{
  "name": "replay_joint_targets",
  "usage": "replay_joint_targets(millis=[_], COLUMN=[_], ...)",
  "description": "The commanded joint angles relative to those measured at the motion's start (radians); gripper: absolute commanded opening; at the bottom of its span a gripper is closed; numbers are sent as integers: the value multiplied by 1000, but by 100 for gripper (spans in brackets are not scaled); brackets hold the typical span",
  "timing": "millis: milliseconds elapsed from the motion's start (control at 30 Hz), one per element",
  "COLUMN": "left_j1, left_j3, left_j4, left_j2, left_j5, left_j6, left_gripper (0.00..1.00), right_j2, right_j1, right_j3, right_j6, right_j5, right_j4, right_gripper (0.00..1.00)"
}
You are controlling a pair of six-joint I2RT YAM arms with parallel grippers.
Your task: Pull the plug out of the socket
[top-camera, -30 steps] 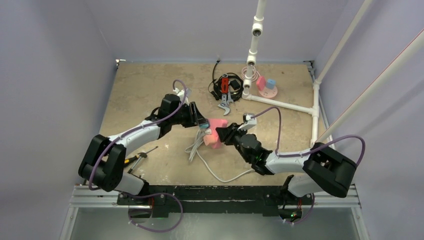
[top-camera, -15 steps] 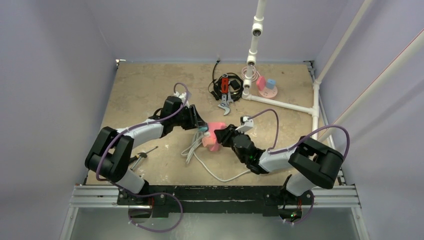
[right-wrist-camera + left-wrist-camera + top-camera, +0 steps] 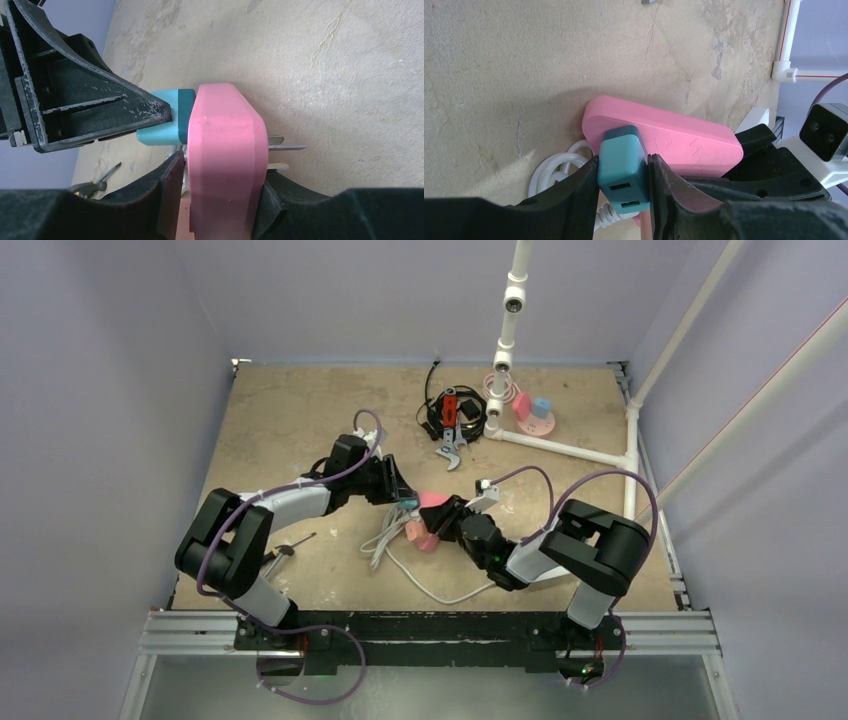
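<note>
- Left end effector (image 3: 623, 164): clamped from both sides on the small teal cube-shaped plug (image 3: 620, 147), with the black fingers (image 3: 584, 185) pressed flat to its side faces.
- Teal plug: seated flush against the edge face of the pink blocky plastic socket adapter (image 3: 225, 130), no gap at the seam in the right wrist view.
- Right end effector (image 3: 220, 185): straddling the pink adapter. One finger against it, a thin sliver of light beside the other. Cannot tell whether the grip is firm.
- Three metal prongs (image 3: 282, 147): sticking out of the adapter's opposite face, above the beige tabletop (image 3: 524, 60). Contact unclear.
- Both pieces near the tabletop's middle, just past a loose bundle of white cable (image 3: 549, 172) lying on the near side.
- Open beige surface to the far left (image 3: 280, 410), well clear of either arm.
- Far edge more crowded: a black cable tangle with a red piece (image 3: 450, 410), a white pipe frame (image 3: 560, 445), and a flat round pink disc (image 3: 545, 425) beside it.
</note>
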Motion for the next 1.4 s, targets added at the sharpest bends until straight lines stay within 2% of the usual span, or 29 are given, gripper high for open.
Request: replay_joint_targets(millis=[0,100,167,300,333,567,667,833,1000,1167,1267,1367], left_j1=[-25,-26,-28,-38,-50,-93,-96,-88,-42,-30,-35,-53], left_j3=[-10,-8,-5,-4,0,18,25,56,88,80,65,56], left_j4=[-18,-23,-30,-18,-23,-44,-54,-92,-165,-168,-135,-118], left_j2=[16,8,-4,-38,-46,-105,-111,-86,-53,-64,-67,-81], left_j5=[61,54,44,27,17,-42,-47,-46,-22,-53,-35,-48], left_j6=[11,17,25,41,52,107,115,127,140,144,130,129], left_gripper=[0,0,0,0,0,0,0,0,0,0,0,0], right_j2=[22,17,10,6,9,21,18,-6,-50,-55,-43,-27], right_j1=[9,9,9,9,10,37,39,38,39,39,38,38], right_j3=[17,15,17,40,50,109,112,75,-1,-20,-2,38], right_j6=[47,58,63,60,63,112,123,118,54,42,77,141], right_j5=[-54,-22,-8,9,16,89,95,79,42,28,39,50], right_j4=[133,129,113,60,40,-109,-123,-78,77,106,59,-62], right_gripper=[44,31,27,3,0,0,0,0,0,0,0,0])
